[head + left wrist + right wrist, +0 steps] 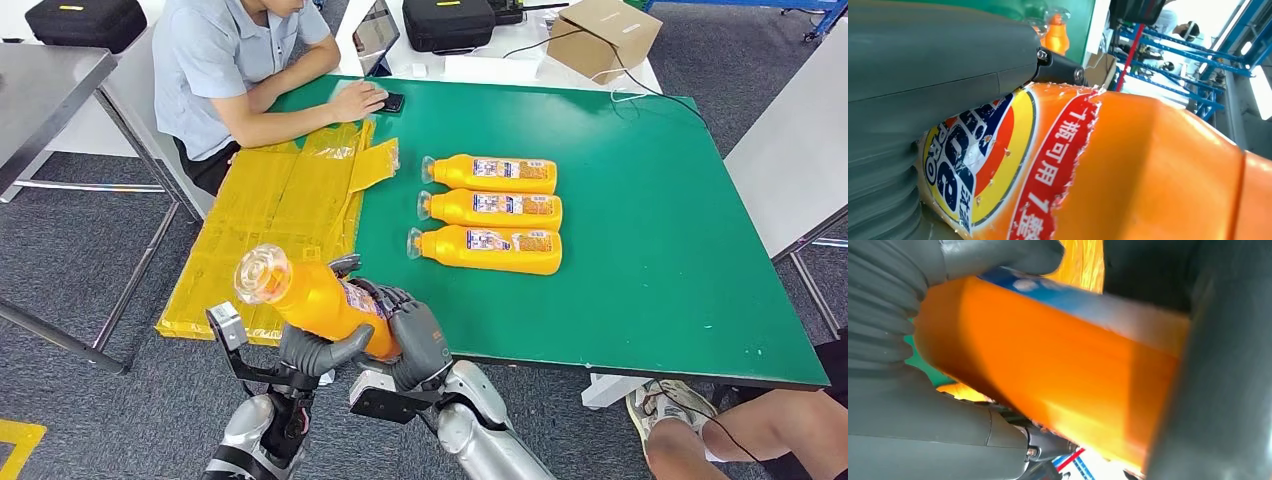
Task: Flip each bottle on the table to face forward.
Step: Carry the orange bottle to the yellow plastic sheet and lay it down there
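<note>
**Fourth bottle held off the table, three lying in a row**

Green table (640,300) across the middle of the head view; at its 9 o'clock edge, a flattened yellow carton (270,215). Seated beyond at 11 o'clock, a person (235,70) with a hand on a phone (393,101).

Near table centre, three orange bottles lying on their sides, caps toward 9 o'clock, stacked from far to near: far bottle (495,173), middle bottle (495,209), near bottle (490,250). Small-print labels up on all three; whether that counts as facing forward, cannot tell.

At 7 o'clock, off the table's near corner, held bottle (310,295) raised, clear cap tilted toward 10 o'clock. Gripped from both sides: left hand (320,350) wrapped under the body, thumb across; right hand (415,335) closed over the base end. Logo face visible in the left wrist view beside the thumb (923,65).

Judged mid-flip: this bottle not yet set down; three placed.
</note>
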{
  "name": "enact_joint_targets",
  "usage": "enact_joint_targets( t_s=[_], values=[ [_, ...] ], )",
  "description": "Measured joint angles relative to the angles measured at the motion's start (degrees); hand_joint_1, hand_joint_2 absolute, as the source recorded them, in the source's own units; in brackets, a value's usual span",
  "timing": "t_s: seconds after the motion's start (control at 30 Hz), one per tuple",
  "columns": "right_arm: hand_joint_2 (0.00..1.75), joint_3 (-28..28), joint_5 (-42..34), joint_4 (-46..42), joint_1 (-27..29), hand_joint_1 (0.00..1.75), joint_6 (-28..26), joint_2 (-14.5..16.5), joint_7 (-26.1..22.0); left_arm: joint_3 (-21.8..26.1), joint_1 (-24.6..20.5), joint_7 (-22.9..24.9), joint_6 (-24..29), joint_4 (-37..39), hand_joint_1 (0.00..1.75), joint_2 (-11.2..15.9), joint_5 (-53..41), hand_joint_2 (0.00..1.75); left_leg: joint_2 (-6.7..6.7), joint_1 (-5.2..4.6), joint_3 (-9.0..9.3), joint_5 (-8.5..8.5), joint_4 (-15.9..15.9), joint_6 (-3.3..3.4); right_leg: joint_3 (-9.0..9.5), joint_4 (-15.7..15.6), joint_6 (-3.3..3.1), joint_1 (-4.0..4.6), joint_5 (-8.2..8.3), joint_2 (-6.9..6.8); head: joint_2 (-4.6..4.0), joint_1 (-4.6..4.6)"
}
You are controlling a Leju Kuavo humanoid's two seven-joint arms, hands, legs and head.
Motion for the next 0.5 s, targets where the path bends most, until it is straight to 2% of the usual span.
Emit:
enact_joint_targets(
  t_s=[0.1,0.2,0.4,0.43,0.5],
  values=[
    [0.00,0.2,-1.7,0.1,0.5,0.00,-2.1,-0.1,-1.7,1.2,-0.9,3.1,0.7,0.3,1.75,0.1,4.5,1.75,-0.02,0.00,-0.01,0.00,0.0,0.00,-0.01,0.0,0.00,0.00,0.00,-0.01,0.00,0.02],
    [0.00,0.0,-3.6,-0.6,2.4,0.00,-6.2,-0.1,-3.5,3.4,-3.1,6.5,5.9,0.9,1.75,0.4,7.9,1.75,-0.04,0.00,-0.05,0.00,0.0,0.00,-0.03,0.0,-0.01,0.00,0.01,-0.04,0.00,0.04],
    [0.00,-0.4,-2.7,-2.7,4.6,0.00,-10.6,-1.2,-3.4,7.6,-7.1,7.9,10.4,2.2,1.75,2.2,6.8,1.75,-0.04,0.02,-0.09,0.10,0.0,-0.04,-0.09,0.0,-0.02,0.01,0.02,-0.09,0.00,0.02],
    [0.00,-0.6,-2.5,-2.9,4.6,0.00,-11.4,-1.3,-3.4,7.9,-7.6,7.7,12.5,2.3,1.75,2.5,5.0,1.75,-0.05,0.02,-0.10,0.10,0.0,-0.04,-0.09,0.0,-0.02,0.01,0.02,-0.10,0.00,0.02],
    [0.00,-1.2,-1.9,-3.3,4.9,0.00,-13.2,-1.5,-3.2,8.2,-8.7,7.0,20.2,2.5,1.75,3.1,-1.4,1.75,-0.04,0.02,-0.10,0.10,0.0,-0.04,-0.09,0.0,-0.02,0.01,0.03,-0.10,0.00,0.02]
  ],
)
